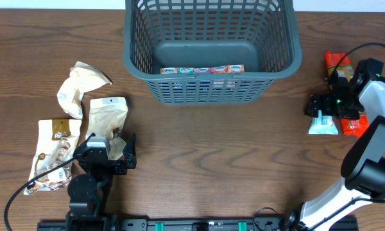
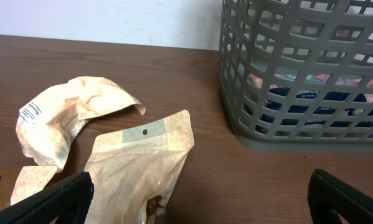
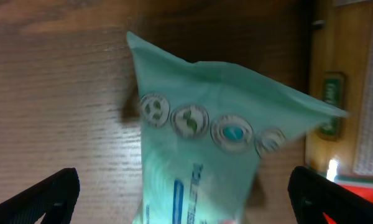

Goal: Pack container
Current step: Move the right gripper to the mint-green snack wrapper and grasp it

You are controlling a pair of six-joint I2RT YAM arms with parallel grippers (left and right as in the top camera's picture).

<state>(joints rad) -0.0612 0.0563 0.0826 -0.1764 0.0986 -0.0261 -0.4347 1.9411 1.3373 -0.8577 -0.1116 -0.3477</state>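
Note:
The dark grey lattice container (image 1: 212, 77) stands at the back middle with a row of small colourful packets (image 1: 202, 70) inside; it also shows in the left wrist view (image 2: 298, 134). My left gripper (image 1: 119, 154) is open over a tan paper pouch (image 1: 108, 114), which lies between its fingers in the left wrist view (image 2: 143, 162). My right gripper (image 1: 322, 106) is open above a light teal packet (image 1: 323, 125), which fills the right wrist view (image 3: 224, 143) between the fingertips.
A crumpled tan pouch (image 1: 77, 86) and a printed brown-and-white snack bag (image 1: 51, 154) lie at the left. A red-and-gold packet lies at the right beside the teal one. The table's right edge is close to the right arm.

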